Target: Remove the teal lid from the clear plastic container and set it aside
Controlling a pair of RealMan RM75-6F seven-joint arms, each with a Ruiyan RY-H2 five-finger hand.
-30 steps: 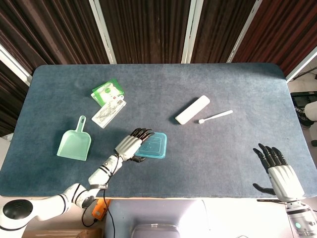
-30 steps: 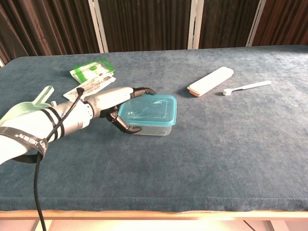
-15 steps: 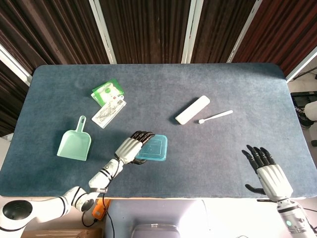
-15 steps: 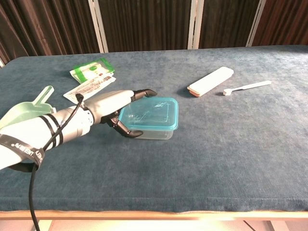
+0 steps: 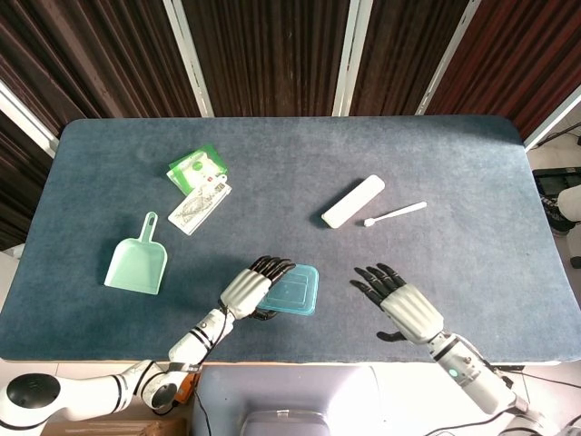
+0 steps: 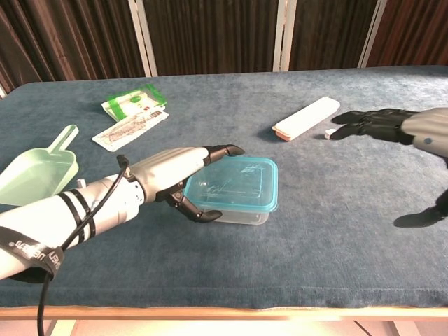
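Note:
The clear plastic container (image 6: 231,210) with its teal lid (image 5: 292,290) on top stands near the table's front edge, a little left of centre. My left hand (image 6: 175,180) grips its left side, with fingers lying over the lid's edge and the thumb against the wall below. The same left hand (image 5: 253,287) covers the container's left end in the head view. My right hand (image 5: 401,305) hovers to the right of the container, apart from it, fingers spread and holding nothing. In the chest view the right hand (image 6: 392,126) reaches in from the right edge.
A pale green scoop (image 5: 136,263) lies at the left. Green packets (image 5: 198,168) and a white packet (image 5: 200,207) lie behind it. A white case (image 5: 353,201) and a white toothbrush (image 5: 396,213) lie right of centre, further back.
The left hand has slid the container toward the front edge and to the right. The right hand has swung in from the table's front right corner to just right of the container.

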